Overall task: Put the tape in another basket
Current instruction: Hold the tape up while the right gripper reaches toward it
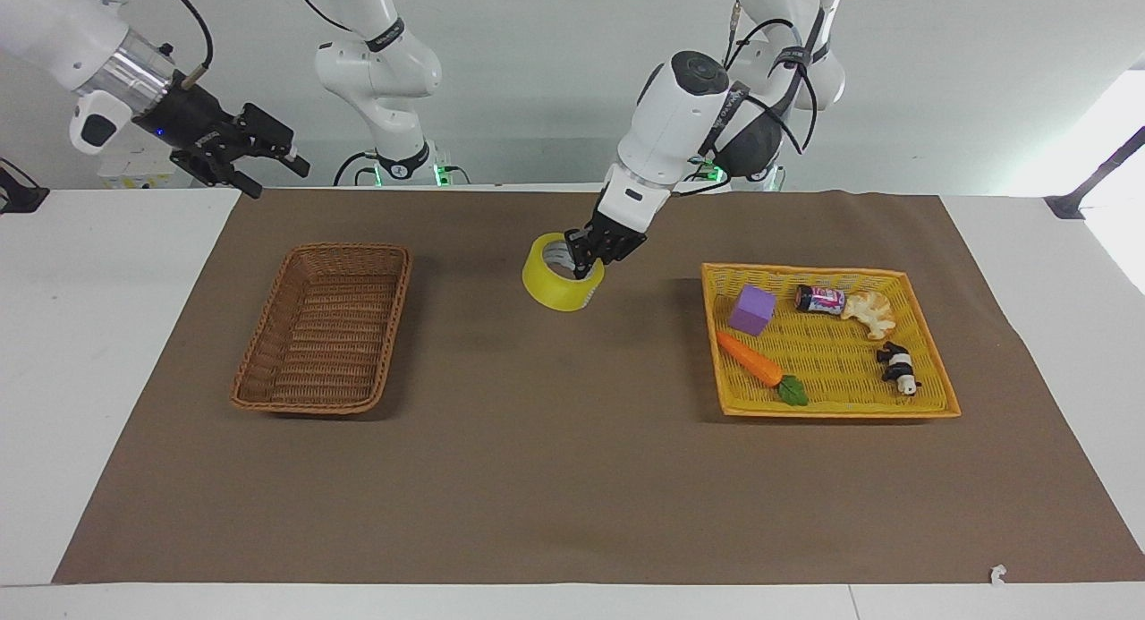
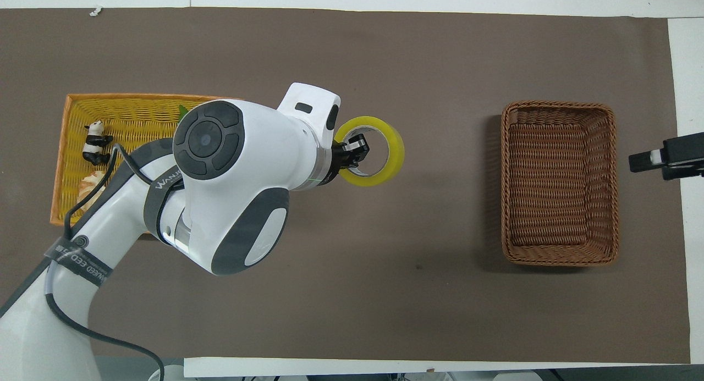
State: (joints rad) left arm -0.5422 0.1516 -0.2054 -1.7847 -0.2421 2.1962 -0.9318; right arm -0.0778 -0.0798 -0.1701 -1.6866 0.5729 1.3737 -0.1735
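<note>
1. Clamped on the rim of the tape (image 1: 559,284), the left gripper (image 1: 586,260) holds it over the brown mat (image 1: 555,477), between both baskets.
2. Right gripper (image 1: 273,150) moves in with jaws spread, raised near the basket (image 1: 324,329); yellow tray (image 1: 827,411) lies well apart.

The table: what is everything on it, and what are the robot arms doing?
tape: one, yellow, held over the mat between the baskets
brown basket: one, toward the right arm's end
yellow basket: one, toward the left arm's end
purple block: one, in the yellow basket
carrot: one, orange, there too
small jar: one, there too
cream toy: one, beside the jar
panda: one, black-white, there too
left gripper: fingers shut on the tape's rim
right gripper: open, moving in
</note>
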